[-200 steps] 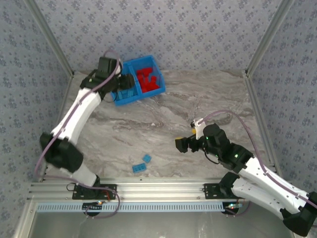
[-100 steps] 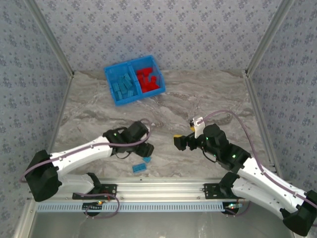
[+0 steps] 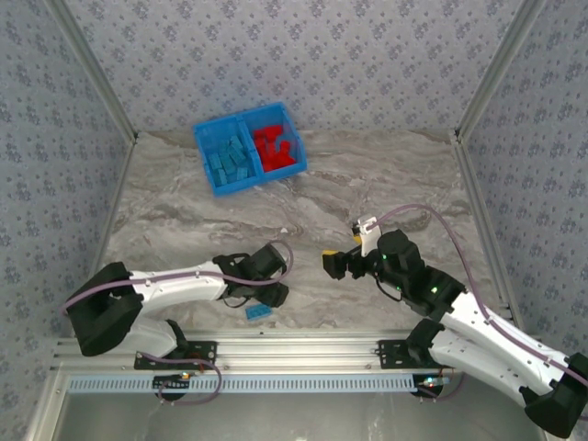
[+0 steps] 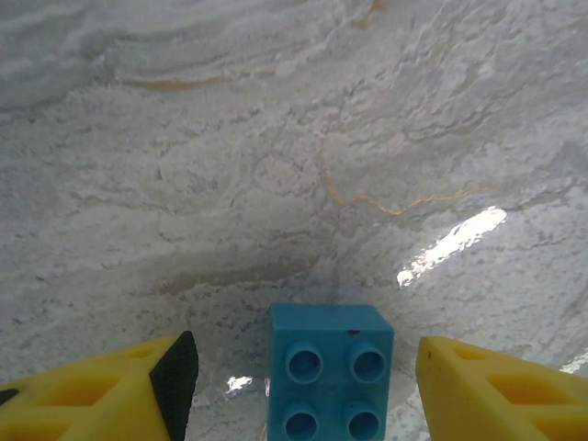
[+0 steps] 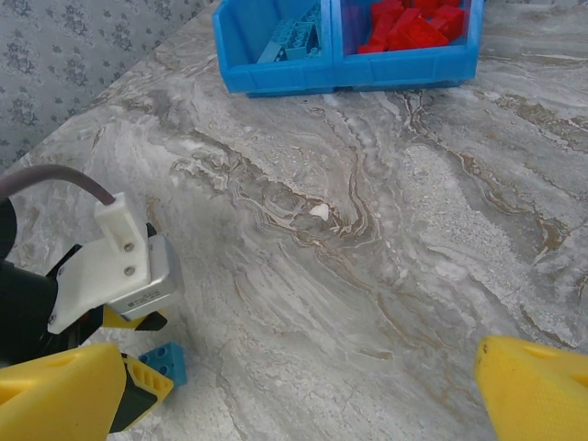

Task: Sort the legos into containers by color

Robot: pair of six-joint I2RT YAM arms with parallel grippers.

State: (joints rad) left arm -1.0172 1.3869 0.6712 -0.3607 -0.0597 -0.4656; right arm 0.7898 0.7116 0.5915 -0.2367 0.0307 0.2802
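1 blue lego (image 4: 331, 372) between left hand (image 4: 304, 369) jaws.

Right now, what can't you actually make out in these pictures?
- Left wrist view: the light blue brick runs off the bottom edge, so its full length is unknown.
- Top view: the left gripper covers the patch of table beneath it.
- Right wrist view: the bin is cut by the top edge, and its far part is missing.
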